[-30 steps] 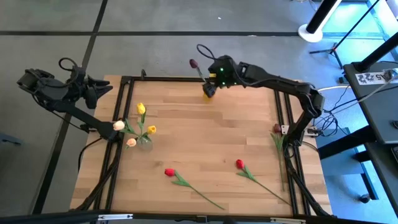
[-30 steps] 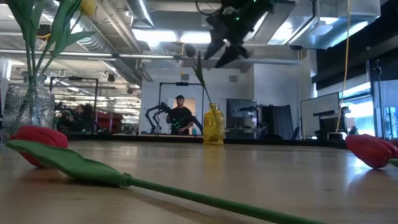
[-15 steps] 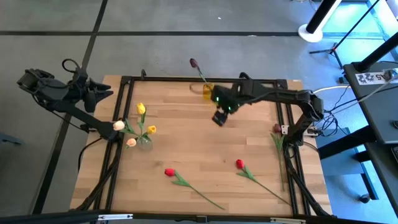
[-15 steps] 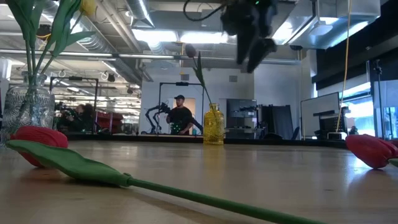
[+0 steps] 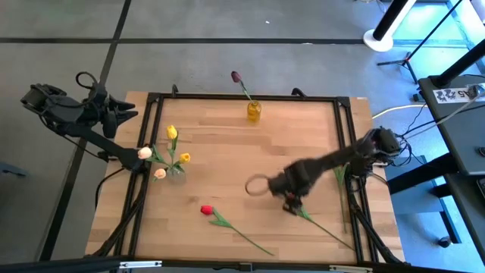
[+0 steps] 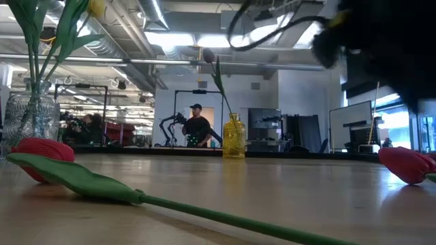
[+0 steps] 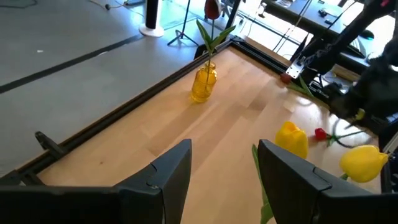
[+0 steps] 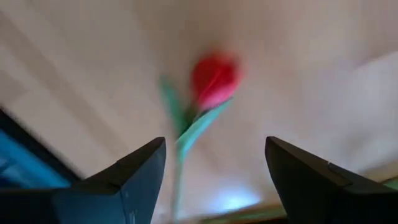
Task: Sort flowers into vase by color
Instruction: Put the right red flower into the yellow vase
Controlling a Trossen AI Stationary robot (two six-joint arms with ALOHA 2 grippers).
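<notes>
My right gripper (image 5: pixel 290 199) (image 8: pixel 214 146) is open and hangs over the right-hand red tulip (image 8: pixel 214 78), one finger on either side of its head, touching nothing. In the high view the gripper hides that head and only the stem (image 5: pixel 326 229) shows. A second red tulip (image 5: pixel 206 210) lies flat on the wood. The yellow vase (image 5: pixel 254 111) holds a maroon tulip (image 5: pixel 235 76) by its stem. The clear vase (image 5: pixel 176 173) holds yellow tulips (image 5: pixel 172 133) and cream-peach ones (image 5: pixel 144 152). Another maroon tulip (image 5: pixel 337 157) lies by the right rail. My left gripper (image 7: pixel 224 149) is open and waits beyond the table's far-left corner.
A black metal rail (image 5: pixel 227 96) frames the wooden table. The right arm (image 5: pixel 341 155) slants across the table's right half. In the low view it is a dark blur (image 6: pixel 395 47). A person (image 6: pixel 197 129) stands far behind the table.
My right gripper has left the yellow vase at the far edge, swept toward the near-right part of the table and come down over the right-hand red tulip. The maroon tulip stays upright in the yellow vase. No flower on the table has moved.
</notes>
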